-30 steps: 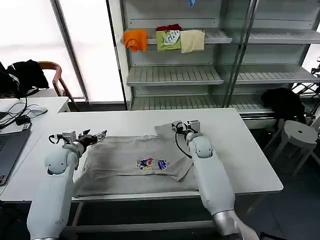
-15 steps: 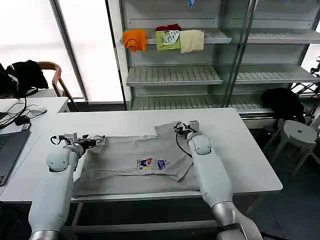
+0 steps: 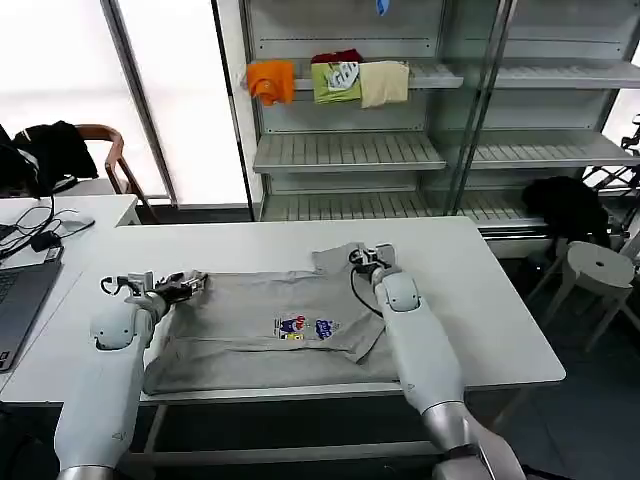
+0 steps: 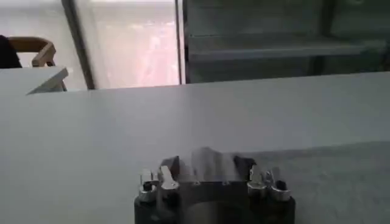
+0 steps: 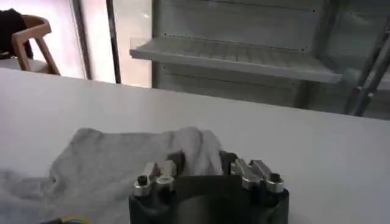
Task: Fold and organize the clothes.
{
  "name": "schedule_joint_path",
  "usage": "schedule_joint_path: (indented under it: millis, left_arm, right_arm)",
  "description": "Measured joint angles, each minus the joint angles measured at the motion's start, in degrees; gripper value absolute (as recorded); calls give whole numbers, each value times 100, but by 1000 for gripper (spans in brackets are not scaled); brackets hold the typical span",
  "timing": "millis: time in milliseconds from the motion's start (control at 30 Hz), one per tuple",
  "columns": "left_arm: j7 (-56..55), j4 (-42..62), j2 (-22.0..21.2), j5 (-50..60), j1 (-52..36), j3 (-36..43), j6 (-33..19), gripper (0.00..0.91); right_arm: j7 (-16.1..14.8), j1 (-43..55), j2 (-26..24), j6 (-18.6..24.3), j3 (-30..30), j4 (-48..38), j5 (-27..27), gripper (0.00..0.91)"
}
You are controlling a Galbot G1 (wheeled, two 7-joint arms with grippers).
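Observation:
A light grey shirt (image 3: pixel 260 325) with a small multicoloured chest print lies spread on the white table (image 3: pixel 480 300). My left gripper (image 3: pixel 188 283) is low over the shirt's left edge. In the left wrist view it (image 4: pixel 208 170) stands open, with a low hump of grey cloth (image 4: pixel 210 159) between its fingers and a gap on each side. My right gripper (image 3: pixel 366 256) is at the shirt's far right sleeve (image 3: pixel 335 257). In the right wrist view it (image 5: pixel 202 163) is shut on a raised bunch of that sleeve (image 5: pixel 194 146).
A laptop (image 3: pixel 18 300) and cables lie on the side table at left, with a chair behind. Metal shelving (image 3: pixel 350 150) stands beyond the table, holding folded orange, green and cream garments (image 3: pixel 330 78). A white stool (image 3: pixel 600 265) stands at right.
My left gripper has come down and back a little onto the shirt's left edge. My right gripper has stayed at the far right sleeve, shifting only slightly.

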Motion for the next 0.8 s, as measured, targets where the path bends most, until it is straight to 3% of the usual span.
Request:
schedule_joint_path:
  millis: [400,800]
  left_arm:
    - [92,-99,4,-145,87,-32,-31,0]
    - [-59,-588,115,-836,281,-159,-120,10]
  right_arm:
    - [43,-221,-2,160,-15,459,197,0]
    - [260,-715,-1,50,-199,1750,668,0]
